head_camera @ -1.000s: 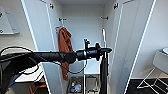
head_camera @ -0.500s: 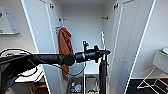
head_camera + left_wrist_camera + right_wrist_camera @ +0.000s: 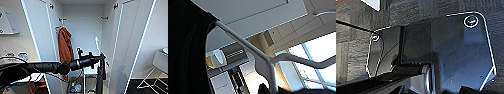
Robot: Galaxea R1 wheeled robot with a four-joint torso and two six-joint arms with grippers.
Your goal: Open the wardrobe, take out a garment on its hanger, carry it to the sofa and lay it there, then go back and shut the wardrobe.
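1. Wardrobe [image 3: 130, 45] doors stand wide open in front of me, so the opening step looks done; the inside back wall is bare white and the short rail fittings up high are dark.
2. My left arm reaches in from the left across the head view, and my left claw [image 3: 101, 58] sits at its end, in front of the open cabinet.
3. Below that claw hangs the garment [image 3: 100, 77], a narrow dark shape seen nearly edge-on, and a white sliver of its hanger [image 3: 97, 42] rises above the arm.
4. In the left wrist view the white hanger [image 3: 265, 62] runs close past the camera with black fabric draped over one shoulder; the ceiling shows behind it.
5. I judge the claw is closed on the hanger, though the fingers themselves are hard to make out.
6. The rust-orange hooded garment [image 3: 65, 47] hangs on the left side inside, untouched.
7. My right claw is open.
8. Left to do, as I judge it: carrying the garment to the sofa, laying it down, returning, and shutting both doors.
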